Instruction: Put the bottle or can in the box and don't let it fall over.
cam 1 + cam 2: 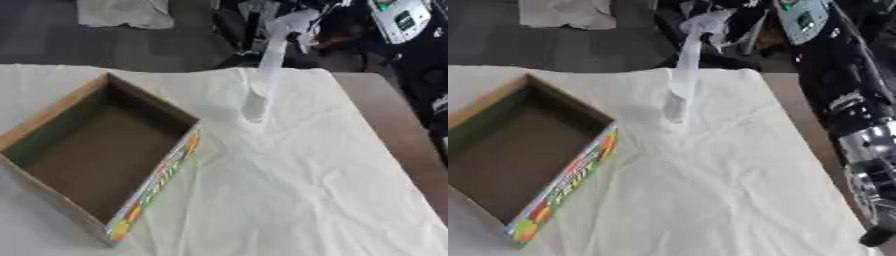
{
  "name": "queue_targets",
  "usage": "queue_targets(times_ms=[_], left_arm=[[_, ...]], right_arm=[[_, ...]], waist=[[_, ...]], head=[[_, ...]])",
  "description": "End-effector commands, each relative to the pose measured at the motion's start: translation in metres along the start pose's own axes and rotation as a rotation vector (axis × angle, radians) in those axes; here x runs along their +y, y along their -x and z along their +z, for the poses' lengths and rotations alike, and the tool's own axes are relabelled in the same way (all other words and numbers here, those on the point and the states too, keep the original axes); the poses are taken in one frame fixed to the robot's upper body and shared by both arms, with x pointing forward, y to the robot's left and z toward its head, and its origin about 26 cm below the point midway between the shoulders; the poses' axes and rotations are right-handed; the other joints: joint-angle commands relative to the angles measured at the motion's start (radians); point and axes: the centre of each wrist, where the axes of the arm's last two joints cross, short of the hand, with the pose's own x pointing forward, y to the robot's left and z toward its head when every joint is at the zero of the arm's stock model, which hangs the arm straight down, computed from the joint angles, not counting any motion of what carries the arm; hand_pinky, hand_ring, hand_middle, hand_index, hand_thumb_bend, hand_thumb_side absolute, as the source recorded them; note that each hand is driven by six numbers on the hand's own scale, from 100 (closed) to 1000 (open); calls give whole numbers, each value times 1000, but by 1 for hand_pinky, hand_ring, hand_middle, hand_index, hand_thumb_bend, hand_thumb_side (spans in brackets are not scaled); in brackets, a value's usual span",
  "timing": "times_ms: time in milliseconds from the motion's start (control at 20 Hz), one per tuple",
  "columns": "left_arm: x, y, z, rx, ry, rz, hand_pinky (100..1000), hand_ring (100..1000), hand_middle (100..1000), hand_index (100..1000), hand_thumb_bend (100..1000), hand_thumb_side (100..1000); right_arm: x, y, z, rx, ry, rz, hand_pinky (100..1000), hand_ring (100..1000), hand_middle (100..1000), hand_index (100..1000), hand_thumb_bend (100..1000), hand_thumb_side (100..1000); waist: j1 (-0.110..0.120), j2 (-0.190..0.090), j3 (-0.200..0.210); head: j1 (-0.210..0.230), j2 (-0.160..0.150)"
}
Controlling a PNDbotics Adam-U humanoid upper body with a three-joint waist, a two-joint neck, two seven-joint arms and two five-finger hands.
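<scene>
at the left of the frame an open cardboard box (157, 185) is lying on a white cloth (297, 190), its hollow showing nothing inside and its printed side wall facing the middle of the table. the low walls are being judged easy to clear, though the near rim could be caught by a base carried too low.

at upper centre a pale, see-through upright shape is being taken for the bottle (255, 107); it is standing on the cloth, well apart from the box and to its upper right. a pale blurred streak is rising from it toward the top edge, and what that streak is cannot be told. the bottle is being judged light, thin-walled, smooth and rather slippery, tall for its base and so easily tipped; a hold around the body, a little below the middle, is being advised, with the bottle kept vertical.

the wrinkled cloth between bottle and box is being counted as open room. at the right a bare strip of table (385, 115) is showing, and the table edge is running close there.

along the right edge of the right eye view the robot's right arm (859, 135) is showing; the state of the hands cannot be told.
</scene>
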Motion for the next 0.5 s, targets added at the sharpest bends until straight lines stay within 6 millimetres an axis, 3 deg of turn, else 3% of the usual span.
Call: queue_targets(times_ms=[50,500], left_arm=[[1,-7,-4,-26,17,-7,947,567,703,601,181,866],[1,-7,-3,-22,17,-8,948,568,704,601,181,867]], right_arm=[[-14,-2,10,-2,31,12,755,559,630,757,213,140],[-14,-2,9,-2,33,4,742,469,531,697,200,130]], waist=[[2,-30,-2],[0,-32,0]], head=[[1,-1],[2,1]])
